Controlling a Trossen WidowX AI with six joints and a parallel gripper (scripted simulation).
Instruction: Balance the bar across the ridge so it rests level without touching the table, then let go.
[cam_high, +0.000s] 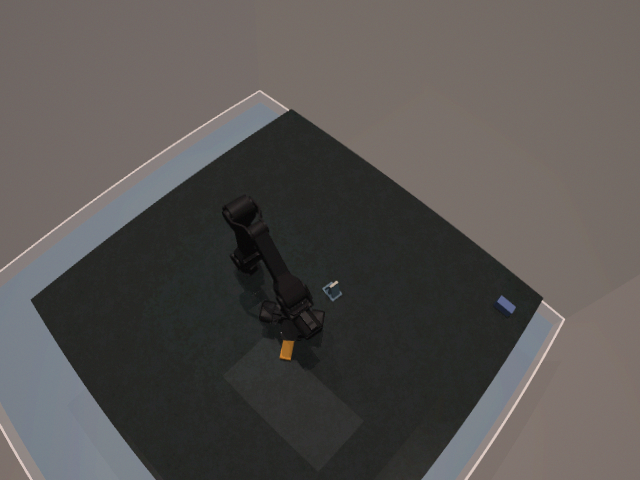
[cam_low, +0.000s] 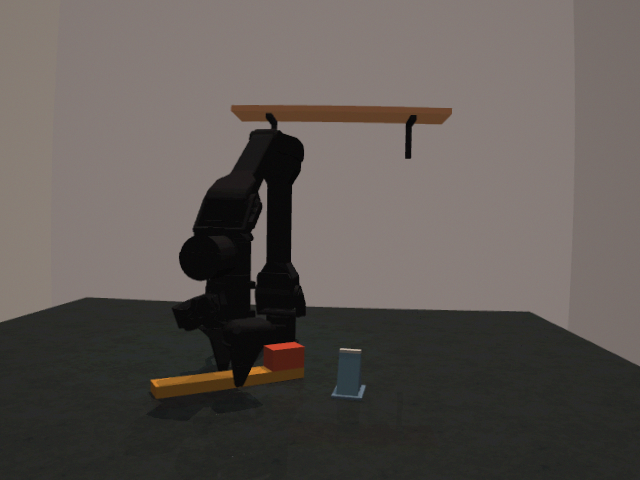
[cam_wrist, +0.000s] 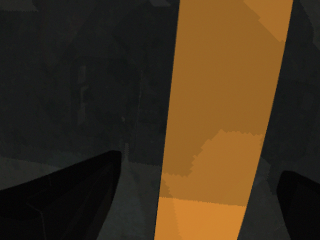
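The orange bar lies on the table, with a red block on top of its right end in the exterior view. In the top view the arm hides much of the bar and the red block. My gripper is open, low over the middle stretch of the bar. One finger is on each side of the bar, with a gap on both sides in the wrist view. The blue-grey ridge stands upright on its base, apart from the bar, with a pale top edge.
A blue block lies near the far right corner of the table. A wooden shelf on black brackets is on the wall behind the arm. The ridge stands a short way beyond the red-block end of the bar.
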